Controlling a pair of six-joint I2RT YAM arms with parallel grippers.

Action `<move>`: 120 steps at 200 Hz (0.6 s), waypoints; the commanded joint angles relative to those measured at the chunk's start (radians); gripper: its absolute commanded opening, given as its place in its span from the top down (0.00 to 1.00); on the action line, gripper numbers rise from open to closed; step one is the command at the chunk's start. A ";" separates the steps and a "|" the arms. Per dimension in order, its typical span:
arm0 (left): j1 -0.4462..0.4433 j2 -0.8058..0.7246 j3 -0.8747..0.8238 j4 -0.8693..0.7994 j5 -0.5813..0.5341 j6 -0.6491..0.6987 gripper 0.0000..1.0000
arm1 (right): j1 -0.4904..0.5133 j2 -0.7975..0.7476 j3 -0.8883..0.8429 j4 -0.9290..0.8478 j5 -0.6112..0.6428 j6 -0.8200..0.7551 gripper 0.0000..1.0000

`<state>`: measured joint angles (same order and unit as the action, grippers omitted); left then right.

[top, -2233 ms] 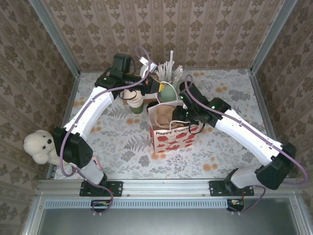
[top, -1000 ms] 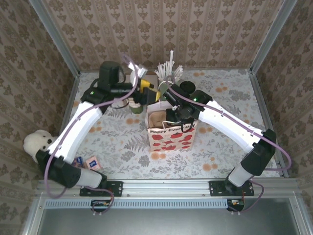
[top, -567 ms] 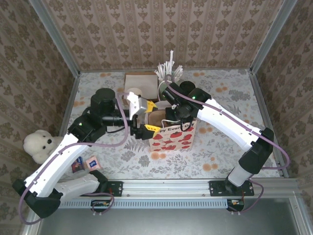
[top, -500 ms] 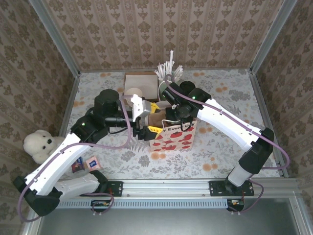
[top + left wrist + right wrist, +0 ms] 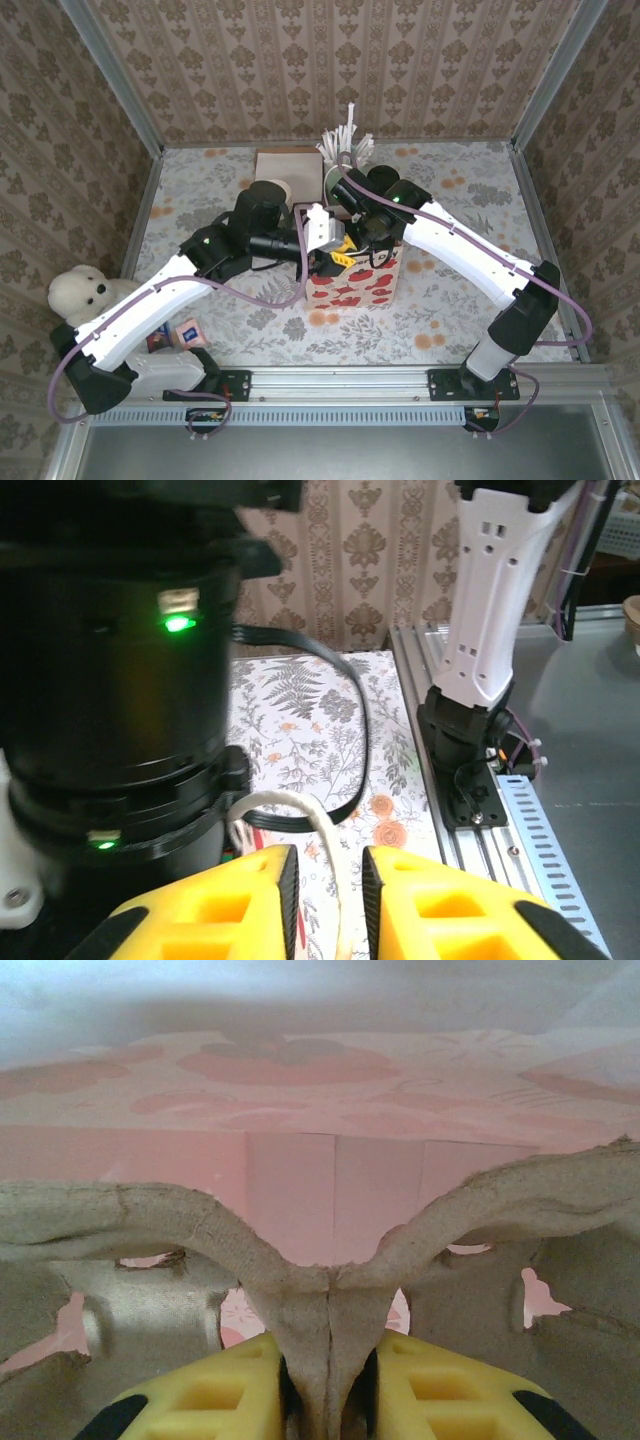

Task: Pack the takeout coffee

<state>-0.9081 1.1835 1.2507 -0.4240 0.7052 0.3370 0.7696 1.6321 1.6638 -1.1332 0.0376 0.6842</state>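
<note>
Where the takeout coffee stands, I cannot tell. My right gripper [image 5: 328, 1365] pinches the centre ridge of the pulp carrier [image 5: 200, 1230] inside the poppy-printed bag [image 5: 355, 282], apparently steadying it. My left gripper [image 5: 328, 865], jaws narrow around the white cord handle [image 5: 300, 805], looks set to hold the bag open; whether it grips, I cannot tell.

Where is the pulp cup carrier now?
The pulp cup carrier sits inside the red-printed paper bag at mid-table; in the right wrist view the right gripper pinches its centre ridge.
</note>
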 commanded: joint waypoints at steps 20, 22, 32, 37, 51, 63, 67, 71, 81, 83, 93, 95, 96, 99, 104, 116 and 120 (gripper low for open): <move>-0.047 -0.015 0.007 -0.112 -0.055 0.151 0.86 | -0.009 0.044 0.062 -0.061 -0.047 0.006 0.75; -0.047 -0.014 0.007 -0.117 -0.055 0.154 0.86 | -0.009 0.047 0.066 -0.066 -0.045 0.005 0.75; -0.054 -0.009 0.013 -0.144 -0.056 0.179 0.86 | -0.009 0.055 0.079 -0.081 -0.040 0.003 0.75; -0.058 -0.005 0.017 -0.160 -0.055 0.195 0.86 | -0.010 0.058 0.084 -0.084 -0.038 0.004 0.75; -0.063 0.004 0.034 -0.201 -0.020 0.231 0.85 | -0.010 0.058 0.083 -0.068 -0.045 0.003 0.75; -0.065 0.014 0.056 -0.233 0.004 0.260 0.85 | -0.015 0.059 0.078 -0.054 -0.057 0.005 0.75; -0.064 0.017 0.065 -0.248 0.014 0.273 0.85 | -0.017 0.060 0.076 -0.050 -0.059 0.005 0.75; -0.065 0.020 0.074 -0.261 0.027 0.288 0.84 | -0.019 0.062 0.076 -0.048 -0.060 0.005 0.75; -0.068 0.028 0.098 -0.294 0.047 0.318 0.84 | -0.023 0.068 0.077 -0.046 -0.061 0.002 0.75; -0.068 0.029 0.103 -0.301 0.050 0.325 0.84 | -0.025 0.071 0.077 -0.046 -0.062 0.002 0.75; -0.074 0.033 0.124 -0.327 0.065 0.350 0.83 | -0.028 0.079 0.081 -0.049 -0.064 -0.001 0.75; -0.075 0.033 0.127 -0.331 0.067 0.354 0.83 | -0.029 0.080 0.080 -0.048 -0.064 -0.002 0.75; -0.076 0.033 0.128 -0.333 0.068 0.357 0.83 | -0.029 0.081 0.080 -0.049 -0.064 -0.002 0.75; -0.079 0.033 0.131 -0.338 0.071 0.363 0.83 | -0.030 0.084 0.080 -0.050 -0.063 -0.003 0.75; -0.083 0.031 0.137 -0.342 0.074 0.372 0.83 | -0.032 0.089 0.082 -0.053 -0.064 -0.004 0.75; -0.091 0.023 0.141 -0.342 0.082 0.387 0.82 | -0.034 0.099 0.080 -0.059 -0.064 -0.007 0.75; -0.093 0.020 0.139 -0.340 0.085 0.391 0.82 | -0.033 0.102 0.081 -0.061 -0.064 -0.008 0.75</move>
<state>-0.9791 1.2167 1.3521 -0.6983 0.7177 0.6350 0.7456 1.7000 1.7214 -1.1599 -0.0124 0.6838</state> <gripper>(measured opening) 0.175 0.254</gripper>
